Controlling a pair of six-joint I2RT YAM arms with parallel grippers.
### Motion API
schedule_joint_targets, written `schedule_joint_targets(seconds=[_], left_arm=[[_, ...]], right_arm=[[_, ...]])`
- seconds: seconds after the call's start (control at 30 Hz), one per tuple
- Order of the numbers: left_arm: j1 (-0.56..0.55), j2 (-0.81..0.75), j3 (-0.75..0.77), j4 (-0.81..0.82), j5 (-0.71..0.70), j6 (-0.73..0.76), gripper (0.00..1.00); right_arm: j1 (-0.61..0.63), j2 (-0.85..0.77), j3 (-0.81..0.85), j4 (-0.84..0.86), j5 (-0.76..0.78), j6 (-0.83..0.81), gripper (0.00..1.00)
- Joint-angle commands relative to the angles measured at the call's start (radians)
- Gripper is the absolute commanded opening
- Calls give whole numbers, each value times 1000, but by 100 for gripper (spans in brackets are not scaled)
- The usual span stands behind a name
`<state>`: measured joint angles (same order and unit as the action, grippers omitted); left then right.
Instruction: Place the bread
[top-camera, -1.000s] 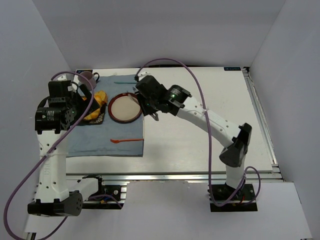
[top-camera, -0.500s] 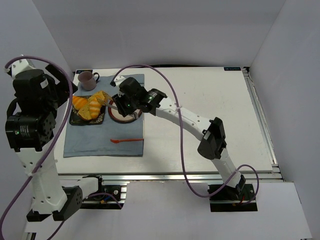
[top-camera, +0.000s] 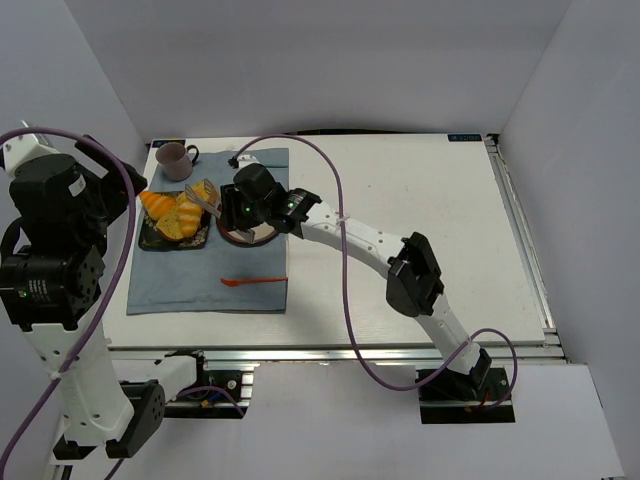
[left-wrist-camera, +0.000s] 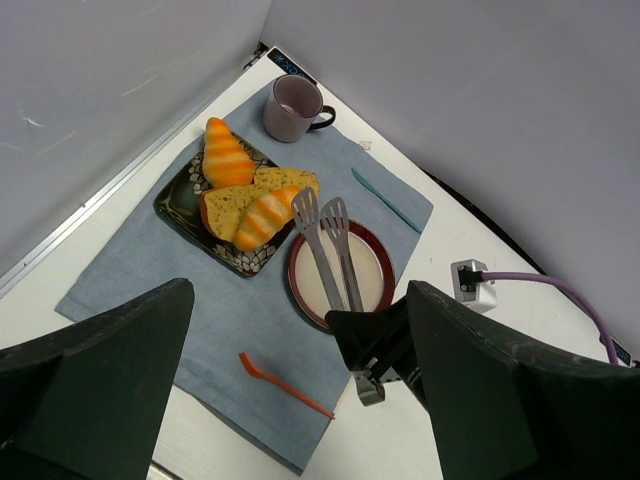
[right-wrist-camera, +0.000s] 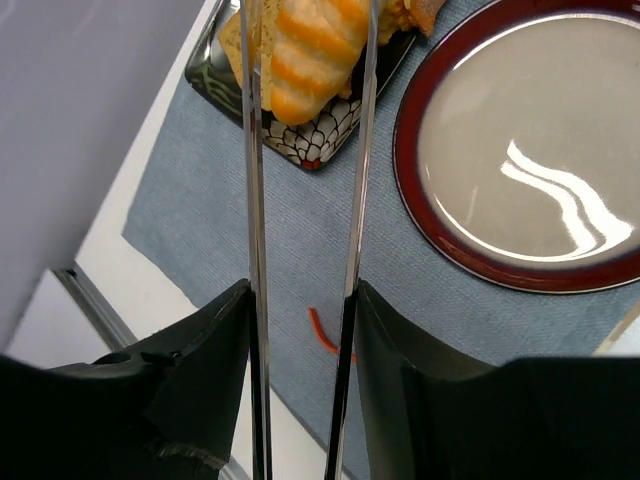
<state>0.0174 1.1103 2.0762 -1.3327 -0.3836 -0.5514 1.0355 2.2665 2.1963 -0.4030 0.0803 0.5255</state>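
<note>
From above, the right gripper (top-camera: 230, 209) clamps slim steel tongs (top-camera: 209, 203); the left wrist view shows the left gripper (left-wrist-camera: 300, 300) with black fingers (left-wrist-camera: 100, 380) spread wide; the right wrist view frames the ridged, golden, oblong bread (right-wrist-camera: 315, 50) between the blades, well ahead of the fingers.

Right wrist view: tongs (right-wrist-camera: 250, 200) tips run off the top edge. Bread (right-wrist-camera: 312, 50), seen between the blades, loses its far end there too. Plate (right-wrist-camera: 406, 140), right of the blades, clipped by the frame. Orange spoon (right-wrist-camera: 322, 330), between the blades near the grip: only a sliver shows. Left wrist view: left gripper (left-wrist-camera: 300, 300) fingers (left-wrist-camera: 90, 390) dark, blurred, cut off below.
</note>
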Motion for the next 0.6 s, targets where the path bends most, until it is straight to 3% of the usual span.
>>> schedule_joint_targets(seconds=[0.0,0.27,0.47,0.57], left_arm=[[-2,-18,10,-43,0,-8,98],[-2,-47,-30,-60,20,-10,98],[-2,-56,-42,-77,35,-10,98],[-2,-69,-45,-65,49,-12,98]], right_arm=[[5,-21,-4,76,24,105,50],[15,13,-27,73,-43,182,50],[40,39,-40,78,-70,194,56],[46,50,-41,70,-70,199,54]])
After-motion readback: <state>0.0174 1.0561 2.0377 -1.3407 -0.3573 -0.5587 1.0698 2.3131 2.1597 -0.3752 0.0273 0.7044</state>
